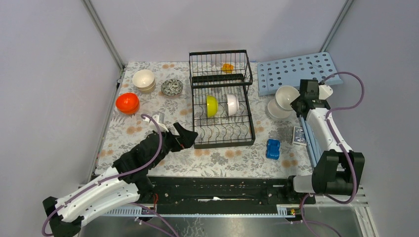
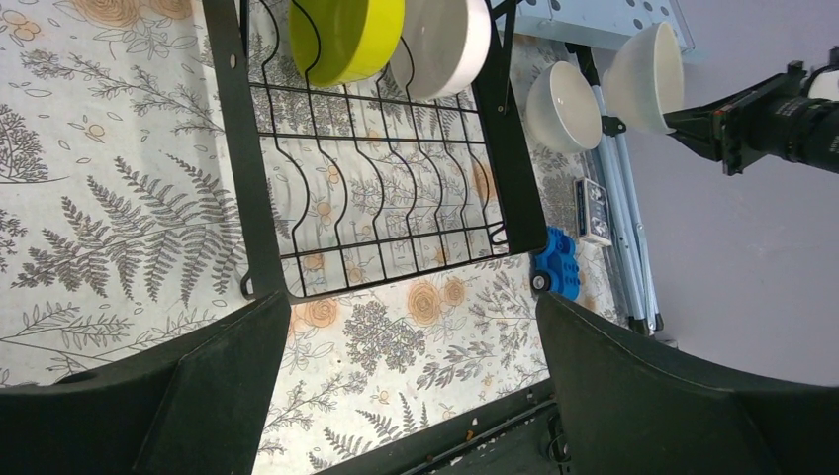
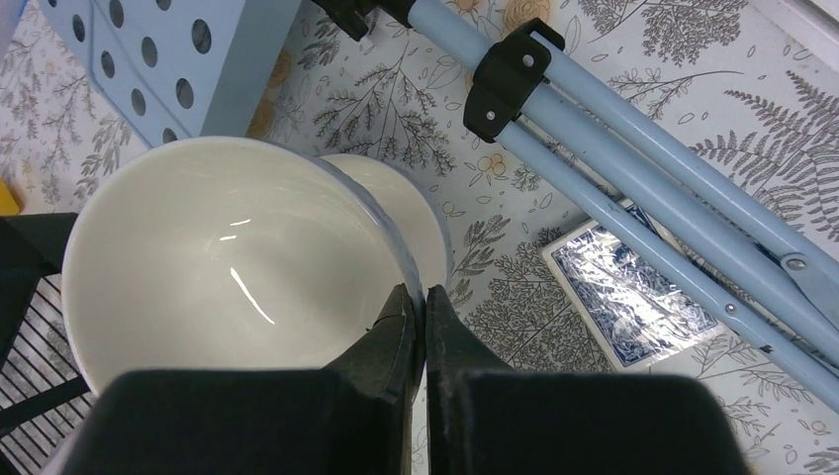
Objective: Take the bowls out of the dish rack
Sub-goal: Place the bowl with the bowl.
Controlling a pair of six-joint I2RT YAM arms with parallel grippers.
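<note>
The right fingers point(image 3: 406, 332) are pinching a white bowl's point(image 3: 228, 287) rim, holding it over a second white bowl point(image 3: 416, 218) right of the dish rack point(image 1: 223, 144). The left fingers point(image 2: 683, 396) are hanging spread wide by its front corner. A yellow-green bowl point(image 1: 211, 105) is standing inside it.

Black dish rack point(image 1: 225, 143); yellow-green bowl point(image 1: 211, 105); white bowl point(image 3: 228, 267); floral tablecloth point(image 1: 222, 158).

Top edge crops yellow-green bowl point(image 2: 346, 35) and white bowl point(image 2: 445, 45) in left wrist view; held bowl point(image 3: 228, 257) hides most of lower bowl point(image 3: 408, 210); orange item point(image 1: 227, 67) in dish rack point(image 1: 225, 144) basket too small to identify.
</note>
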